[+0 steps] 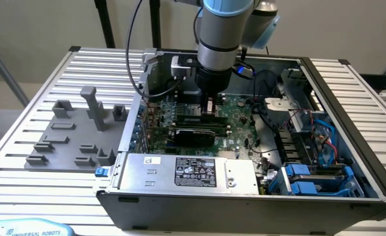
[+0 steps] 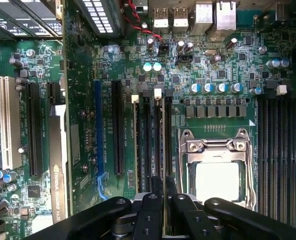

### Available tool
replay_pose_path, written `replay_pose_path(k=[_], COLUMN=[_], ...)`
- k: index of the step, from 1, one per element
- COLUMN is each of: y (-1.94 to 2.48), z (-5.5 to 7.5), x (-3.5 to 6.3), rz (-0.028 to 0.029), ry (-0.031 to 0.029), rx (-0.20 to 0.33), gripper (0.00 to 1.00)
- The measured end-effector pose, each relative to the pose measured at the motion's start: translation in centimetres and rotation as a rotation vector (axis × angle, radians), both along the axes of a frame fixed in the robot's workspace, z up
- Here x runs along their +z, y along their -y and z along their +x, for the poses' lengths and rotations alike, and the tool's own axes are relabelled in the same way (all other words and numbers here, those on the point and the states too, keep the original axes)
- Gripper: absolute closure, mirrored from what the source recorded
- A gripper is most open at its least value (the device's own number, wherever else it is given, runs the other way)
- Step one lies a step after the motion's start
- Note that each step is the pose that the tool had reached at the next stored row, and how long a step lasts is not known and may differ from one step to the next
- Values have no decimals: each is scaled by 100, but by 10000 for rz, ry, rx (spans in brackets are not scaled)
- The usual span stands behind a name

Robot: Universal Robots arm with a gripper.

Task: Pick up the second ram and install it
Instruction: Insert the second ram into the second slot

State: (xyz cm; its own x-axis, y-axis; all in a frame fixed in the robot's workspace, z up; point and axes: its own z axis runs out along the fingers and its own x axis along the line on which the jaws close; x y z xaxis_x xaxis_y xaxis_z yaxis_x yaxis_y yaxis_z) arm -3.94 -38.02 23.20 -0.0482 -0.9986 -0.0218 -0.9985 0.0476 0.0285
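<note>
Tool [image 1: 208, 109] sits low inside the open computer case [image 1: 350, 162], at upper centre of the exterior frame, directly over the motherboard [image 1: 235, 125]. In the wrist picture the tool [image 2: 164, 187] occupies the lower centre, its two fingers [image 2: 157, 186] drawn narrow and closed on the second ram [image 2: 164, 150], which stands on edge between them as a thin strip. The stick lines up with the memory slots [image 2: 147, 142] just beside the CPU socket [image 2: 216, 170]; whether it is fully seated cannot be told. White slot latches [image 2: 158, 92] show at the far end of these slots. A further bank of memory slots [image 2: 278, 150] lies at the right of the wrist frame. In the exterior picture, the grey fixture blocks [image 1: 81, 132] stand at left on the slatted desk [image 1: 22, 147], well apart from the tool. The power supply [image 1: 193, 173] lies along the case's near edge.
</note>
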Motion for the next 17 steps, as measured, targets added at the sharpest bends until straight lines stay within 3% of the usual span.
replay_pose_path(k=[17], y=[13], z=[0], x=[-51], rz=[-3], ry=[0], rx=[63], gripper=[87])
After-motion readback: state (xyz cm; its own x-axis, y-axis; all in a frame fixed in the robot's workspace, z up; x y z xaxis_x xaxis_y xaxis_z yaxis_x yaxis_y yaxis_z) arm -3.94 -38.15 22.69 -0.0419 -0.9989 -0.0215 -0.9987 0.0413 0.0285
